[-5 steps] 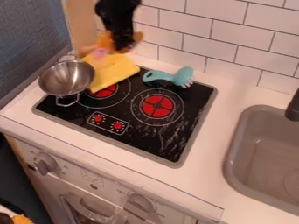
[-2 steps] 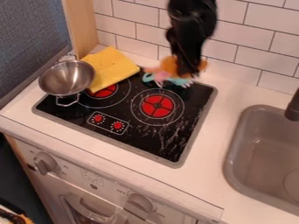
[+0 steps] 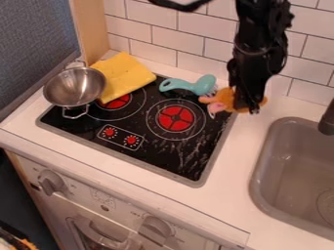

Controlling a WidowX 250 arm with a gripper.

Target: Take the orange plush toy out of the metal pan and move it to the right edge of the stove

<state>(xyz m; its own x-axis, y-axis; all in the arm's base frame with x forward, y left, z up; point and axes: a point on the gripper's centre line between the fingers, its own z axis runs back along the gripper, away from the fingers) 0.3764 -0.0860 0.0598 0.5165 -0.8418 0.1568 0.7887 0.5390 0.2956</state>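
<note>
The black gripper (image 3: 248,108) hangs at the upper right, over the stove's right back corner and the strip of counter beside it. It is shut on an orange and pink plush toy (image 3: 225,99), whose parts stick out on both sides; the pink part points left. Just left of the toy lies a teal brush-like utensil (image 3: 189,86) at the back edge of the black stove top (image 3: 147,146).
A metal pot (image 3: 74,87) stands on the stove's left side, beside a folded yellow cloth (image 3: 124,77). The grey sink (image 3: 261,188) with a dark faucet (image 3: 327,119) is at the right. A white tiled wall (image 3: 153,36) runs behind.
The gripper has carried the plush toy from above the yellow cloth to the right, past the teal utensil, and somewhat lower in the view.
</note>
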